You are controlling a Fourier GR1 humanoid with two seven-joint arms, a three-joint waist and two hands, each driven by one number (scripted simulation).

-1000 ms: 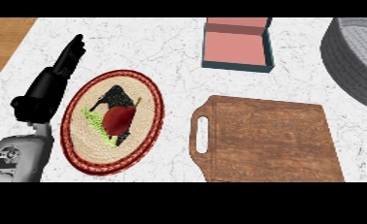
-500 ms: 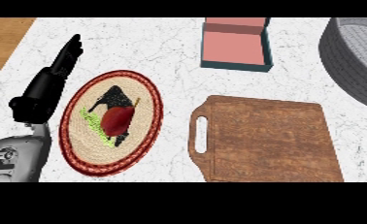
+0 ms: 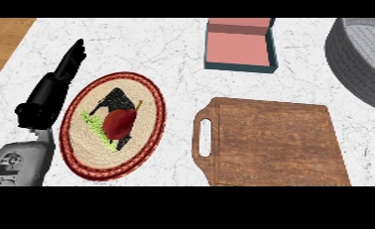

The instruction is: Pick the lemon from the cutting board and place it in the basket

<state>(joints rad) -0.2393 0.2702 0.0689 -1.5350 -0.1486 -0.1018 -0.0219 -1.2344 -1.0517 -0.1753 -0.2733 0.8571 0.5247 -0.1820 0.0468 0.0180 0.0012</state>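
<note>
Looking for the lemon turns up nothing: the cutting board (image 3: 275,143) at lower right of the frame shows only bare wood, handle slot toward the left, no fruit on it. The only hand in view is the left hand (image 3: 53,91) at the left edge, fingers straight and released, pointing toward the upper frame, holding nothing, resting beside the woven plate (image 3: 150,99). That plate carries a dark red rounded item (image 3: 119,123) over a green strip and a black patch; it does not read as a lemon. The grey basket (image 3: 351,62) sits at the upper right edge, cut off by the frame, so its inside can't be checked. The right hand is out of view. Judgement: the board lies right of the left hand, well apart, with the plate between; the basket is farther right, so the right arm is likely nearer. A teal box with pink lining (image 3: 240,44) sits at upper centre, open.
</note>
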